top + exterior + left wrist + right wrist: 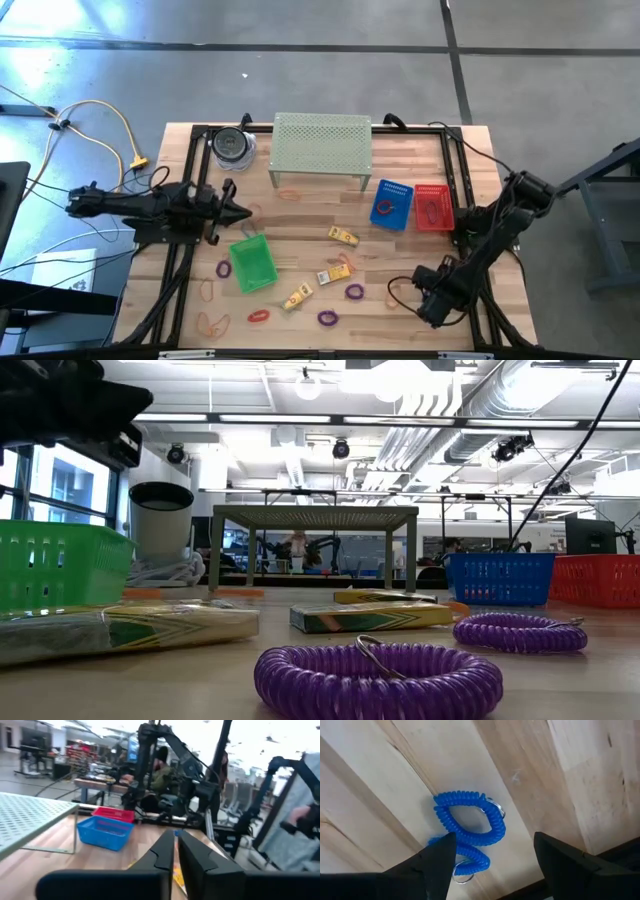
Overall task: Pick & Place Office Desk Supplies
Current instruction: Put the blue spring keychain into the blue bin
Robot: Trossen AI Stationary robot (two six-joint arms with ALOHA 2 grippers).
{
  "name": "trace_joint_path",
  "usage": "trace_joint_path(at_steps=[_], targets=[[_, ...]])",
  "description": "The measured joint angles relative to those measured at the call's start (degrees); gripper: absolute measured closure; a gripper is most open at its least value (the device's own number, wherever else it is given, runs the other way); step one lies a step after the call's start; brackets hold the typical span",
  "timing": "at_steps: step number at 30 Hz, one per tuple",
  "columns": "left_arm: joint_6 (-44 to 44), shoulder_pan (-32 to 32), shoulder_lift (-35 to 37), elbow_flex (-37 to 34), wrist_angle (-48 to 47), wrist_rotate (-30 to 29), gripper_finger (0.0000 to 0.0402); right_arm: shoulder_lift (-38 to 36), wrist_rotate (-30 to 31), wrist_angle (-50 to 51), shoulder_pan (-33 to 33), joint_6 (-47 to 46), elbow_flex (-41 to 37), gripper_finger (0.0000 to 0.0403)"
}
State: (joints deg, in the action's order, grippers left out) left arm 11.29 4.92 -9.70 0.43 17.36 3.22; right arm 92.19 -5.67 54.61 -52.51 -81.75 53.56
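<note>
The office desk supplies lie scattered on the wooden table: purple coil loops [355, 292] [378, 680], a red loop [258, 315], orange loops [208, 292] and yellow packets [335, 272] [370, 617]. Two blue coil loops [470, 822] lie flat on the wood at the near right. My right gripper [492, 857] [425, 298] points down over them, open, with one finger on either side and one finger covering part of the lower loop. My left gripper [243, 212] [176, 855] hovers at the left, level, shut and holding nothing.
A green basket [252, 262] stands near my left gripper. A blue basket [392, 203] and a red basket [432, 207] stand at the right. The pale-green perforated shelf [322, 145] stands at the far middle, with a round container [232, 147] to its left.
</note>
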Motion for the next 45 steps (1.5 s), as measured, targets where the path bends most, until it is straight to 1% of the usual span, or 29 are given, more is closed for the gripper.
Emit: trace_joint_path(at_steps=[4, 9, 13, 16, 19, 26, 31, 37, 41, 45], targets=[[-1.84, 2.51, -4.30, 0.00, 2.69, -1.82, 0.0335, 0.14, 0.36, 0.10, 0.00, 0.99, 0.00, 0.0147], [-1.96, 5.64, -11.71, 0.00, 13.48, -2.03, 0.0280, 0.14, 2.20, 0.66, 0.00, 1.40, -0.03, 0.0147], [-3.77, 8.20, -17.89, 0.00, 20.28, -2.01, 0.0256, 0.14, 3.03, 0.62, 0.00, 3.46, -0.15, 0.0147], [-3.73, 9.58, -22.15, 0.00, 22.75, -2.01, 0.0252, 0.14, 3.56, 0.65, 0.00, 4.05, -0.15, 0.0147], [-1.72, 10.56, -25.71, 0.00, 23.81, -2.01, 0.0251, 0.14, 4.26, 0.61, 0.00, 4.05, -0.15, 0.0147], [0.61, 11.11, -31.82, 0.00, 27.99, -2.01, 0.0251, 0.14, 5.70, -0.23, -1.24, 4.04, -0.17, 0.0147], [-0.24, 11.11, -34.47, -0.02, 31.73, -2.01, 0.0251, 0.14, 5.75, -0.53, -2.66, 3.81, -0.17, 0.0147], [-2.89, 11.09, -36.95, -0.02, 33.12, -2.06, 0.0251, 0.14, 6.34, -0.51, -4.03, 3.81, -0.20, 0.0147], [-2.86, 11.06, -38.16, -0.02, 33.33, -3.76, 0.0251, 0.14, 7.24, -0.82, -4.17, 3.80, -0.51, 0.0147], [-2.86, 11.07, -38.97, 0.10, 33.44, -5.46, 0.0251, 0.14, 7.22, -1.88, -4.15, 3.41, -2.81, 0.0147]])
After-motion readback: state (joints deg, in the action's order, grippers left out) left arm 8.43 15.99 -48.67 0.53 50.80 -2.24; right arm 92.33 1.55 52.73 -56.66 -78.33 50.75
